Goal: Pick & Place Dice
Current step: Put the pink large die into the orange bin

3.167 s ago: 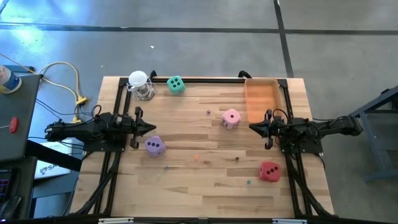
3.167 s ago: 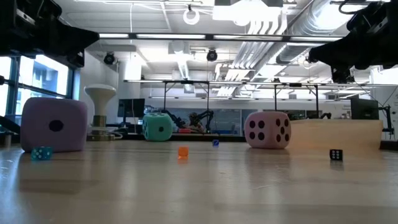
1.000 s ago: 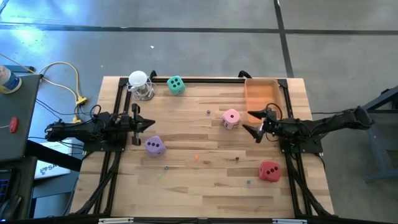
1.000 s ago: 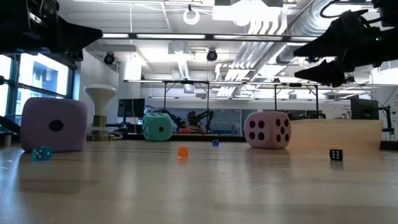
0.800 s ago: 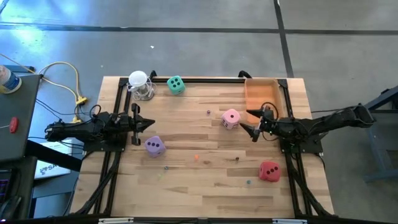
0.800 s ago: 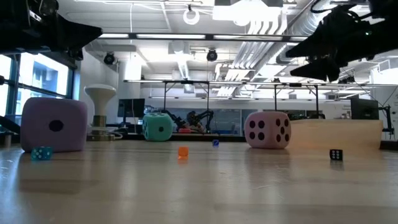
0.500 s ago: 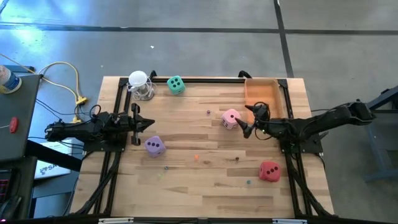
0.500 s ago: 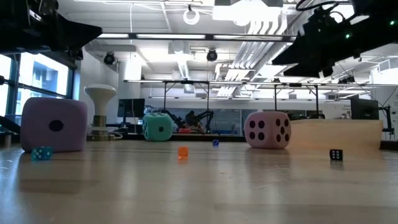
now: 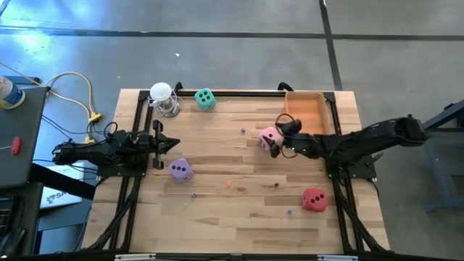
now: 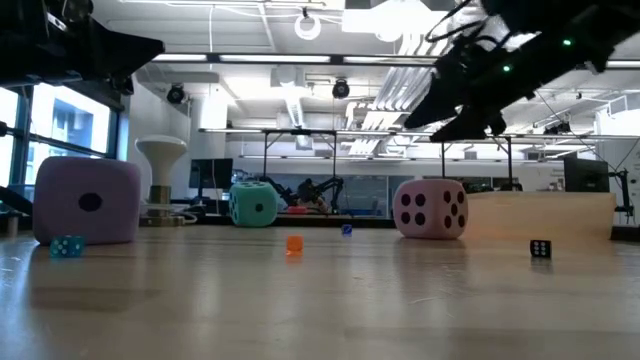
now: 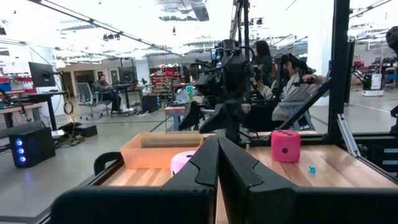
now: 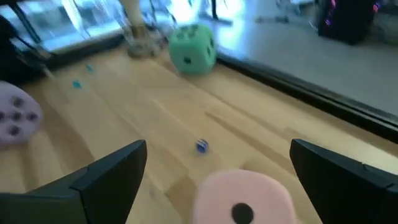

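Note:
The pink die (image 9: 267, 136) rests on the wooden table near the orange tray (image 9: 304, 110). My right gripper (image 9: 277, 137) hovers open just above it, tilted down; in the right wrist view the pink die (image 12: 245, 198) lies below and between the two fingers (image 12: 109, 171), untouched. The low view shows the right gripper (image 10: 440, 118) clear above the pink die (image 10: 430, 208). The green die (image 9: 205, 98) sits at the far edge, the purple die (image 9: 180, 170) at the left, and the red die (image 9: 313, 199) at the near right. My left gripper (image 9: 171, 147) waits shut near the purple die.
A white round-topped object (image 9: 164, 99) stands at the far left corner beside the green die. Tiny coloured beads (image 9: 229, 184) are scattered over the middle of the table. A black frame rail (image 9: 239, 93) runs along the far edge.
My right gripper has travelled from beside the orange tray toward the table's left, ending over the pink die, and has tipped its fingers further downward. It has opened. No die has moved.

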`<state>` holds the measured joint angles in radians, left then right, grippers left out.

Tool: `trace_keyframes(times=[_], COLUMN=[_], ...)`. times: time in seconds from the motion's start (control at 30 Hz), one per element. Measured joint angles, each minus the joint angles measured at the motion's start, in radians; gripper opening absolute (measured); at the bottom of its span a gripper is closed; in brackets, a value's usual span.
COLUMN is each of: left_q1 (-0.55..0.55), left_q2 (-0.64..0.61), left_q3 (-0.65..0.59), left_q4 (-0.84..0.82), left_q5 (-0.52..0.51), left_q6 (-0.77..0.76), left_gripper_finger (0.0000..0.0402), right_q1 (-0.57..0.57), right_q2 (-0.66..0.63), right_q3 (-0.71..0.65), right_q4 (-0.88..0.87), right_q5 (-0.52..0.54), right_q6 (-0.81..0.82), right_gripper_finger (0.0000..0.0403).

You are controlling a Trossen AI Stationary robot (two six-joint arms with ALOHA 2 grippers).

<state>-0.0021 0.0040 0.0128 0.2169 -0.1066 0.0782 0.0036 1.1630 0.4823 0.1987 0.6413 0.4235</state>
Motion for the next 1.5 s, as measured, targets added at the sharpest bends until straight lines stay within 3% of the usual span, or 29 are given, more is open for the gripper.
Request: trace_keyframes(times=[0.2, 0.67, 1.03, 1.5], left_q1=[0.000, 0.000, 0.000, 0.000], left_q2=[0.000, 0.000, 0.000, 0.000], left_q3=[0.000, 0.000, 0.000, 0.000], left_q4=[0.002, 0.001, 0.001, 0.001], left_q5=[0.000, 0.000, 0.000, 0.001], left_q6=[-0.006, -0.007, -0.007, -0.011], left_gripper_finger=[0.0000, 0.0000, 0.0000, 0.0000], right_q1=[-0.050, -0.105, -0.102, -0.074], right_q2=[0.075, 0.096, 0.198, 0.193], right_q3=[0.099, 0.103, 0.103, 0.102], right_q4=[-0.096, -0.201, -0.185, -0.121], right_q5=[-0.094, -0.187, -0.189, -0.145], right_q6=[0.030, 0.134, 0.128, 0.054], right_gripper_finger=[0.0383, 0.0388, 0.0388, 0.0388])
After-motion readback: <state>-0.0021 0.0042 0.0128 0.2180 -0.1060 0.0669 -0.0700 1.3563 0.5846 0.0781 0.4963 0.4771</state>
